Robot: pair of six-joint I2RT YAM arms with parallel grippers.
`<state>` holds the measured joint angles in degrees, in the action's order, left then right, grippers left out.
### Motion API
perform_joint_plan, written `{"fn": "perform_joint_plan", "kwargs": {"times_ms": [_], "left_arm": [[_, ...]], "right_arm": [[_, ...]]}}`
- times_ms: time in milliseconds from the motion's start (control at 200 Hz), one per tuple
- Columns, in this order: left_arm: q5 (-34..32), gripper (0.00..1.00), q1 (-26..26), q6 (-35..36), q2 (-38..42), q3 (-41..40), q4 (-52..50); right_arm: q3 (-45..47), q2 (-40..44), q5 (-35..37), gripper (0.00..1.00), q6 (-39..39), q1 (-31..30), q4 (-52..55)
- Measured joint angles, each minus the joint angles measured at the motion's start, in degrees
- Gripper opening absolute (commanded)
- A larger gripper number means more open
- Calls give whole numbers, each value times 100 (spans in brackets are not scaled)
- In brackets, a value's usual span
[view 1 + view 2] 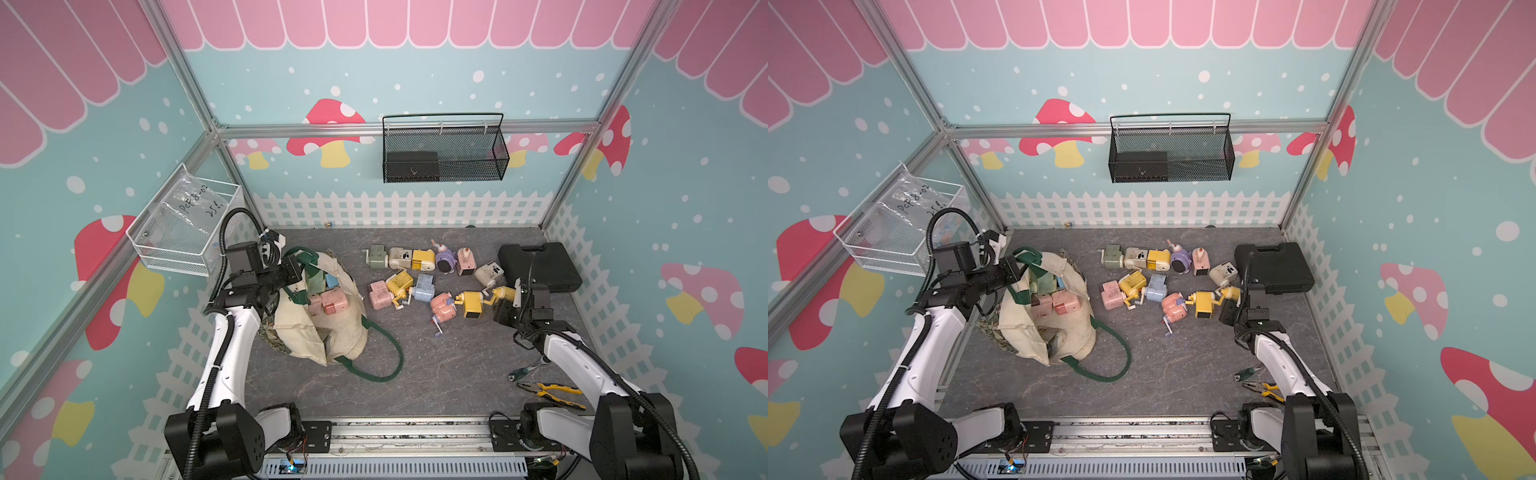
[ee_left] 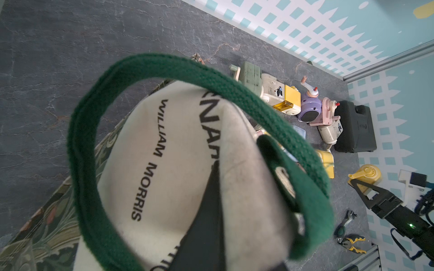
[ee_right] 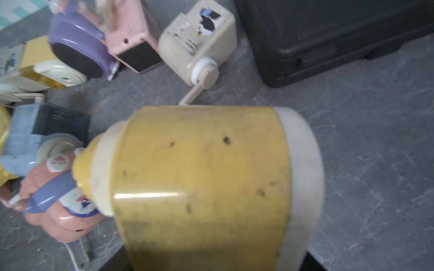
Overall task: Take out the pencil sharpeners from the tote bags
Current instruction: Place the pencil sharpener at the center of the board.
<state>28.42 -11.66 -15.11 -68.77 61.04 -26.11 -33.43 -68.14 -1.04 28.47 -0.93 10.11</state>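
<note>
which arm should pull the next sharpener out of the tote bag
Probably right: the left hand is shut on the tote bag, propping it open; the right hand just has to release its yellow sharpener.

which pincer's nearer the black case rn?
Right. The right pincer, gripping a yellow sharpener, sits beside the black case; the left pincer is far off, clamped on the tote bag.

Robot test cell dressed up as a toy garden. A bare aluminium frame (image 1: 249,132) holds printed wall panels (image 1: 270,83) showing mushrooms, a pink awning and a white picket fence. Two white-and-black robot arms, left (image 1: 220,353) and right (image 1: 577,361), are mounted on a metal rail (image 1: 415,432) at the front of a grey stone-patterned desk (image 1: 449,365). A black mesh basket (image 1: 444,166) and a white wire basket (image 1: 183,249) hang on the walls.
</note>
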Motion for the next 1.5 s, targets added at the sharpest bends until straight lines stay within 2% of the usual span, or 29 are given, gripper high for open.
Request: {"fn": "perform_joint_plan", "kwargs": {"times_ms": [425, 680, 1036, 1161, 1301, 1501], "left_arm": [[9, 0, 0, -7, 0, 0, 2], [22, 0, 0, -9, 0, 0, 2], [57, 0, -2, -9, -2, 0, 2], [59, 0, -2, -11, -2, 0, 2], [70, 0, -2, -11, -2, 0, 2], [74, 0, -2, -11, -2, 0, 2]], "right_arm": [[-94, -909, 26, 62, 181, 308, -240], [-315, -1235, 20, 69, 136, 310, -326], [-382, -1453, -4, 84, 103, 308, -531], [-385, -1215, -4, 89, 94, 308, -492], [-527, -649, 20, 89, 55, 308, -297], [-673, 415, -144, 78, 59, 85, -282]]}}
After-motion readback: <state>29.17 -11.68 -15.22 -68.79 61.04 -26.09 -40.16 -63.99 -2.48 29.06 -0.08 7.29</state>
